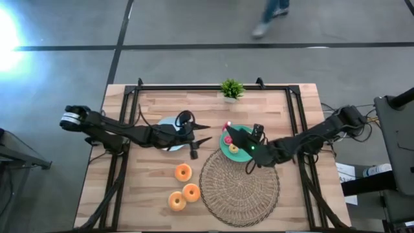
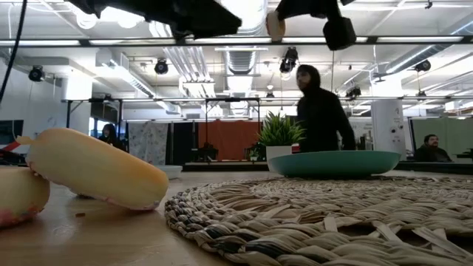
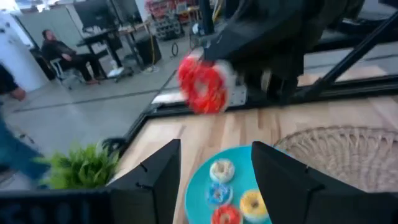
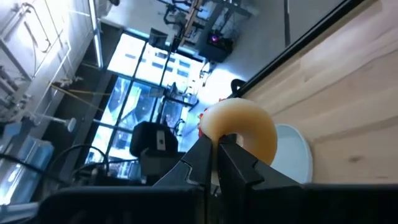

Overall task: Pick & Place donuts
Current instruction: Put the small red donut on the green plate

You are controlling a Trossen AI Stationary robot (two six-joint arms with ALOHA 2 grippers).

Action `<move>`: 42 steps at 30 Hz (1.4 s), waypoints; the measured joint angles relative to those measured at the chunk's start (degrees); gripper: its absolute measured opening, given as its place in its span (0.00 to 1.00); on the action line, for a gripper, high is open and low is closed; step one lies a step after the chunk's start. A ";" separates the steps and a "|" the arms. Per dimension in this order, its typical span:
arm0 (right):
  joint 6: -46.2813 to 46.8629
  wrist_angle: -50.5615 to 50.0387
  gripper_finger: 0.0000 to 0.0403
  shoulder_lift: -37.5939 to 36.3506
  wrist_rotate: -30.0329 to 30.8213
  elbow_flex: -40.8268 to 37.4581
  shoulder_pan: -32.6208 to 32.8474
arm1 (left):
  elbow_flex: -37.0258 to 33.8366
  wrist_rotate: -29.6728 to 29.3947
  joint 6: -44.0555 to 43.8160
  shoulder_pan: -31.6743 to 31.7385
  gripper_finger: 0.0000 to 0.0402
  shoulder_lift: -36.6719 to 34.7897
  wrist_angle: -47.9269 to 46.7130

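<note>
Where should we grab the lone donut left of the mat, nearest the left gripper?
Pinch the donut rim from straight above: one finger in the hole, one outside. It lies flat, hole up, clear of the other two. The open left gripper is closest; the right gripper holds a pink donut.

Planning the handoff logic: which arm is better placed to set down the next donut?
Right. Its pincer is already shut on a donut above the green plate; the left pincer is open and empty.

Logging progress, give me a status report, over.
Right gripper shut on red-iced donut, above green plate's rim. Left gripper open, empty, nearby. Nothing blocking.
</note>
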 joint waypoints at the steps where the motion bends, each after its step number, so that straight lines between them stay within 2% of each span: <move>1: 0.23 0.05 0.03 0.40 0.01 0.21 -0.40 | 0.59 0.04 0.40 -0.02 0.43 0.88 0.19; 13: 2.59 0.35 0.03 0.75 -0.99 -0.27 -1.70 | 9.21 0.30 2.01 1.07 0.43 10.00 0.38; 28: 2.84 0.35 0.03 0.53 -2.24 -0.27 -1.57 | 10.06 2.15 0.10 3.70 0.42 10.42 0.35; 37: 3.07 0.35 0.03 0.53 -2.42 -0.27 -1.87 | 10.08 3.95 -0.24 3.99 0.29 10.83 0.34; 42: 3.29 0.37 0.03 0.53 -3.44 -0.27 -1.90 | 10.28 4.00 -0.24 4.84 0.26 12.23 0.41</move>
